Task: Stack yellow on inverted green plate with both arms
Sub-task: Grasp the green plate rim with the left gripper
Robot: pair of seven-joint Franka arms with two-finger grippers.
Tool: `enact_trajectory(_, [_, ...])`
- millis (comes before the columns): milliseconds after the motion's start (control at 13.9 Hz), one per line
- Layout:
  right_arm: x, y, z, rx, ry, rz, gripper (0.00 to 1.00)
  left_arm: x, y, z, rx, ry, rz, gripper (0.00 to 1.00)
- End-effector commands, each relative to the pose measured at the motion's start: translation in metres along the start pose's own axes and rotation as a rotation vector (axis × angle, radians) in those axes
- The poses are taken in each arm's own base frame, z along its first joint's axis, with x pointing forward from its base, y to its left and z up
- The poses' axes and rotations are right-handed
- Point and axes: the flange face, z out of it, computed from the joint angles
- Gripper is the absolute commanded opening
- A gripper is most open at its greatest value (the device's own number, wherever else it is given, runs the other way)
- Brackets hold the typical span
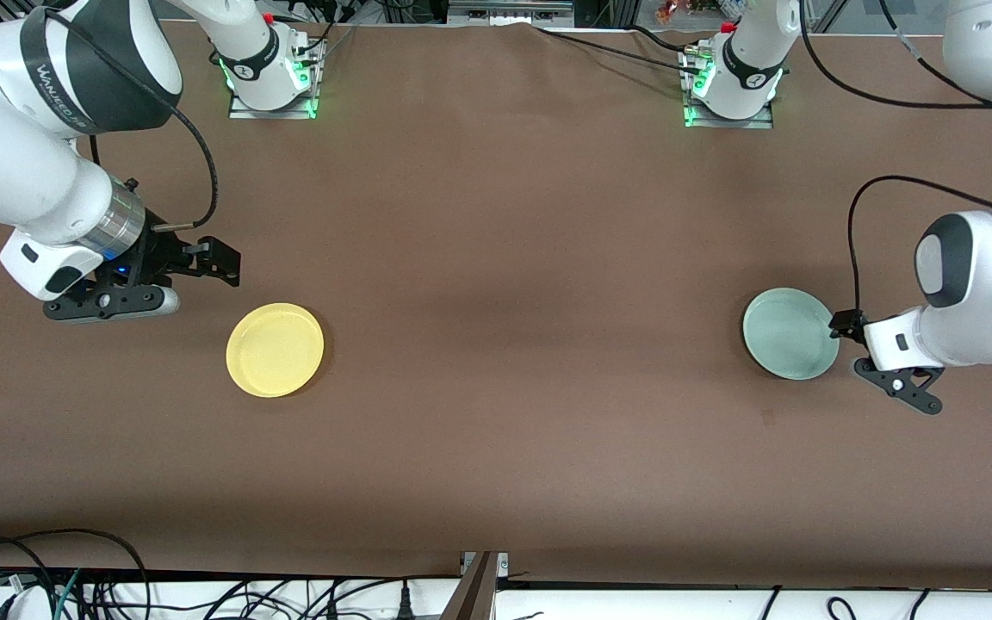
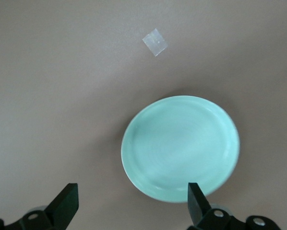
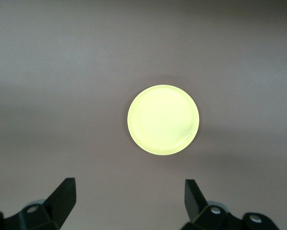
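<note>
The yellow plate point(image 1: 275, 350) lies flat on the brown table toward the right arm's end, hollow side up; it also shows in the right wrist view point(image 3: 163, 120). The pale green plate point(image 1: 790, 333) lies toward the left arm's end, seemingly rim up, and shows in the left wrist view point(image 2: 181, 147). My right gripper point(image 1: 222, 261) point(image 3: 129, 199) is open and empty, up beside the yellow plate. My left gripper point(image 1: 845, 326) is open and empty, well above the green plate's rim on the side of the left arm's end point(image 2: 131, 203); one fingertip point(image 2: 195, 197) overlaps that rim.
A small square of clear tape point(image 2: 155, 42) is stuck to the table near the green plate. The two arm bases point(image 1: 272, 73) point(image 1: 733, 82) stand at the table's edge by the robots. Cables point(image 1: 74, 577) run below the table edge nearest the front camera.
</note>
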Motion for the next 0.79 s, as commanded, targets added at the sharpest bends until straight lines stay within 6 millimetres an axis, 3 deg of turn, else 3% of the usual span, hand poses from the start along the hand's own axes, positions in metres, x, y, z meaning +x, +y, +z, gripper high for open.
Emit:
enact_trajectory(0, [0.000,0.002,-0.002,-0.004,0.000,-0.009,1.00,-0.014,0.000,0.037,0.028,0.029,0.068,1.00])
enact_trajectory(360, [0.000,0.002,-0.002,-0.004,0.000,-0.009,1.00,-0.021,-0.001,0.096,0.043,0.063,0.117,1.00])
enact_trajectory(576, [0.000,0.002,-0.002,-0.004,0.002,-0.011,1.00,-0.023,-0.008,0.118,0.050,0.075,0.142,1.00])
enact_trajectory(648, [0.000,0.001,-0.003,-0.003,0.005,-0.012,1.00,-0.024,-0.010,0.117,0.051,0.076,0.146,0.85])
enact_trajectory(720, [0.000,0.002,-0.003,-0.003,0.005,-0.011,1.00,-0.024,-0.009,0.117,0.050,0.077,0.155,0.52])
